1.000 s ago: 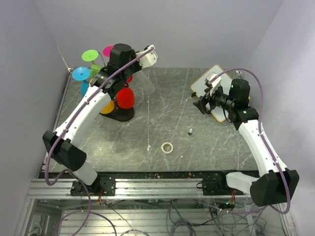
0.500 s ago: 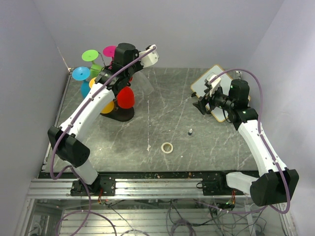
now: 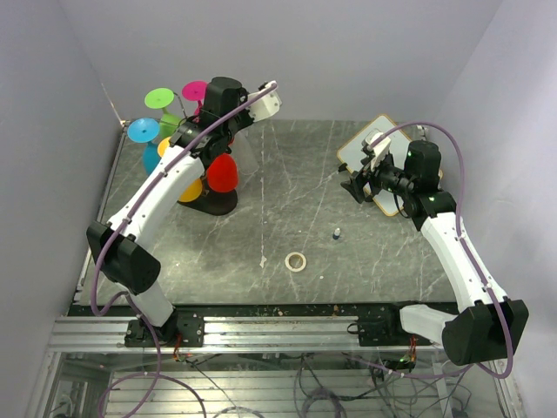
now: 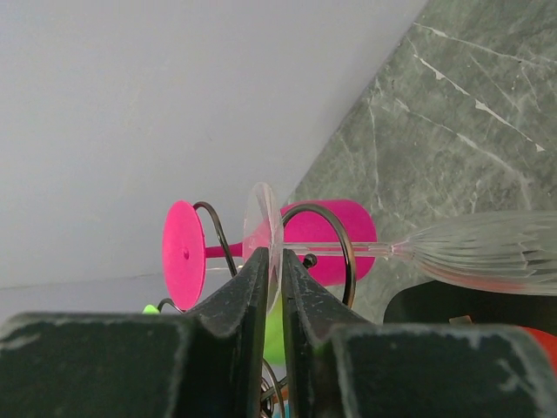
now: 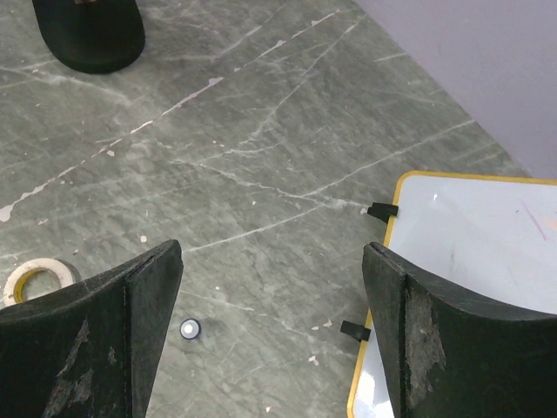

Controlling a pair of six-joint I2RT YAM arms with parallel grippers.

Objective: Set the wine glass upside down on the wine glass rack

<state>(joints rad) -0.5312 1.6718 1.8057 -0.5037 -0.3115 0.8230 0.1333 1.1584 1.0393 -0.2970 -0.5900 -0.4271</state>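
Wine glass, the clear one, was at the wine glass rack, just beside a red glass. In the left wrist view its stem ran through one of the rack's curled wire arms, and its thin foot sat in the slit between the fingers of the left gripper.

Over the last second we saw the left arm move its elbow inward. Its wrist crept a little rightward and toward the back wall, carrying the glass further into the hook. The right arm did not move.

The left jaws stood almost together with only a narrow gap around the foot. We could not tell whether they still pinched it or had just let go. We judged the hanging nearly done, with the release the step in hand.

The right gripper hung wide open and empty above the table, near the whiteboard.
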